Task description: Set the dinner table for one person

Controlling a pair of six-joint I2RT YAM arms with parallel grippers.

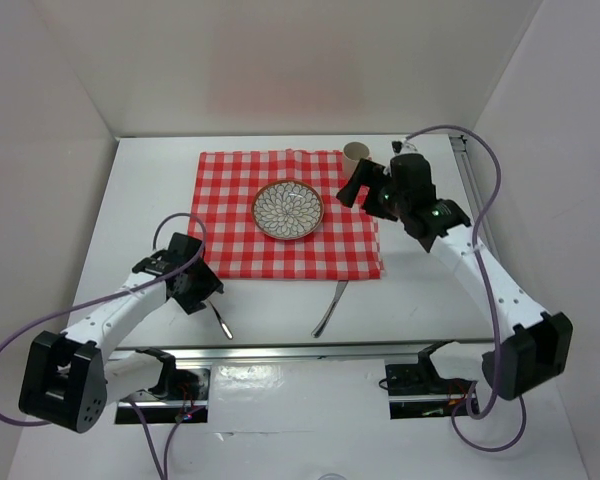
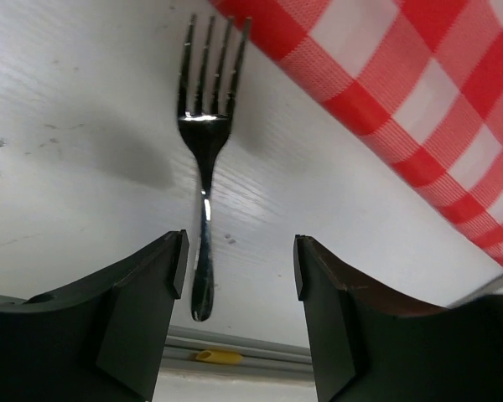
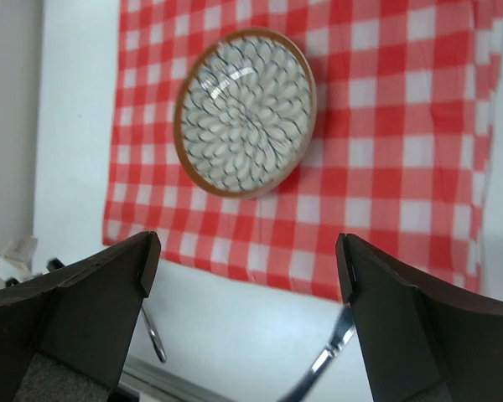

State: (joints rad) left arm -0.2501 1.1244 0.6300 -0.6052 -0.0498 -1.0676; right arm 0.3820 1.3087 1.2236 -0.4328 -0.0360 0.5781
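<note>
1. The dinner table point(image 1: 150, 200) is a flat white top with a silver rail point(image 1: 310, 350) along its near edge. It carries all the items below.
2. A red-and-white checked cloth point(image 1: 230, 200) lies at the centre of the table. 1 round plate point(image 1: 288, 209) with a petal pattern and a brown rim rests on the cloth.
3. 1 beige cup point(image 1: 356, 152) stands upright at the far right corner of the cloth.
4. A silver fork point(image 2: 203, 142) lies on bare table just beside the near left corner of the cloth. A second silver utensil point(image 1: 329, 310) lies off the cloth's near edge; its type cannot be told.
5. Left gripper point(image 2: 239, 261): jaws apart, 1 finger on each side of the fork handle, neither touching it.
6. Right gripper point(image 3: 247, 260): jaws wide apart, nothing between them, positioned above the right side of the cloth near the cup.
</note>
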